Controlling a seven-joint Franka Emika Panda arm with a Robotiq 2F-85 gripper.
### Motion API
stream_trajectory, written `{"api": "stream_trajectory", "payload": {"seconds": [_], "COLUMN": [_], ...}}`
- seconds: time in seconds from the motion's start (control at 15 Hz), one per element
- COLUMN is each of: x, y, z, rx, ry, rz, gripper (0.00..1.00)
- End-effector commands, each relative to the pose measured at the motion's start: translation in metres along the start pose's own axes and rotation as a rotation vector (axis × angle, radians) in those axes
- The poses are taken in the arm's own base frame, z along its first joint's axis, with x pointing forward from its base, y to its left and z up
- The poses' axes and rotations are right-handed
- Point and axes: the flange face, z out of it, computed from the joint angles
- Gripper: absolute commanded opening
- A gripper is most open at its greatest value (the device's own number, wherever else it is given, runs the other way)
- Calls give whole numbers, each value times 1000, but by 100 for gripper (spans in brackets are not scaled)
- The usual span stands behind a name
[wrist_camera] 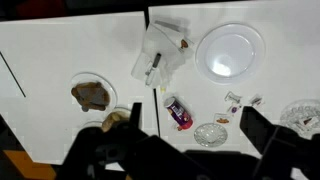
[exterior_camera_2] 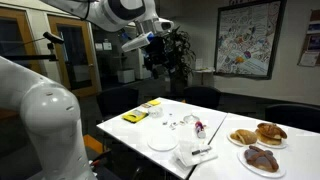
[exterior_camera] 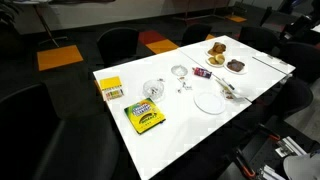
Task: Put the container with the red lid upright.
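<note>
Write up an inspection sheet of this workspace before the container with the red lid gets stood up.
Surface: white table, seen in both exterior views.
Job's things: container with the red lid lies on its side on the table, ungripped.
Clutter: yellow crayon box, clear glass vessel, white plate, white napkin bundle, pastries.
Grippers: tool open, high above the table, holding nothing.
Cables: a thin dark one at the small camera, left in the second exterior view.
Surroundings: dark chairs around the table; framed poster on the wall.
</note>
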Motion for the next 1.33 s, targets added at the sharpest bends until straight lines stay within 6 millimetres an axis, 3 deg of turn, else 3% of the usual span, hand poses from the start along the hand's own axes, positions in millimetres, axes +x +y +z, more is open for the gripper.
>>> {"api": "stream_trajectory", "payload": {"seconds": [0.0,1.0,1.27], "x": [0,0,24], "y": [0,0,7], "z": [-1,-1,15], "rx": [0,0,39], "ry": [-1,-1,-36], "rz": [0,0,-169], "gripper": [100,100,100]}}
